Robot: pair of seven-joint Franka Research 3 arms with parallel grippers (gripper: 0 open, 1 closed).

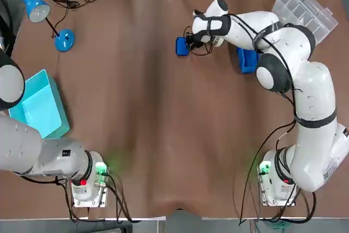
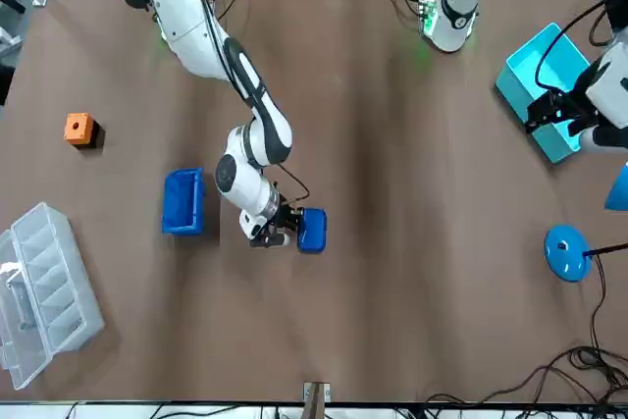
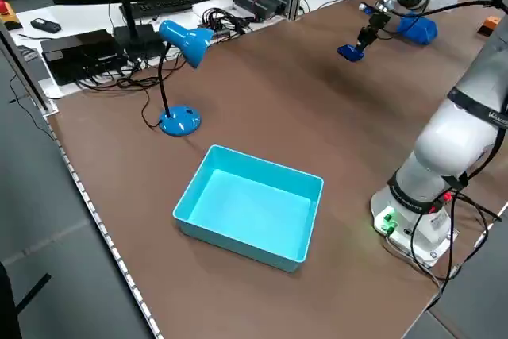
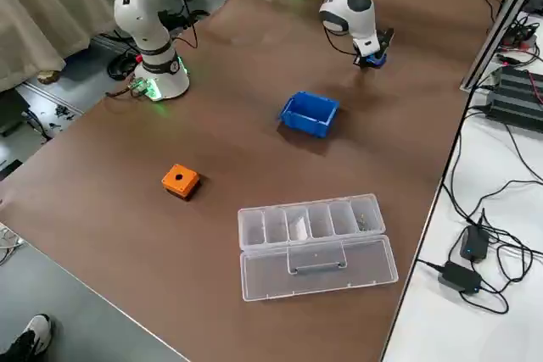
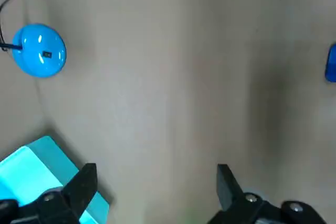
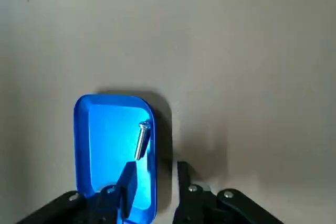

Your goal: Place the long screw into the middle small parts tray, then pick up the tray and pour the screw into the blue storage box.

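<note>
The screw (image 6: 142, 139) lies inside the tray (image 6: 100, 145), which sits flat on the table (image 1: 163, 135) at the far side, just right of centre. The right gripper (image 6: 155, 167) is at the tray's right end, fingers slightly apart (one inside the rim, one outside). The left gripper (image 5: 156, 170) hangs spread wide at the left.

My right arm (image 1: 305, 96) and left arm (image 1: 27, 151) wear glossy white rounded shells, broken at the joints by dark grey bands and discs. Thin black cables (image 1: 254, 162) trail from the right one to its base (image 1: 275, 183). Both bases glow green; the left base (image 1: 87, 184) also shows a red spot. My right end effector (image 6: 155, 182) and left end effector (image 5: 156, 174) have black fingers with small silver screws (image 6: 227, 194)
</note>
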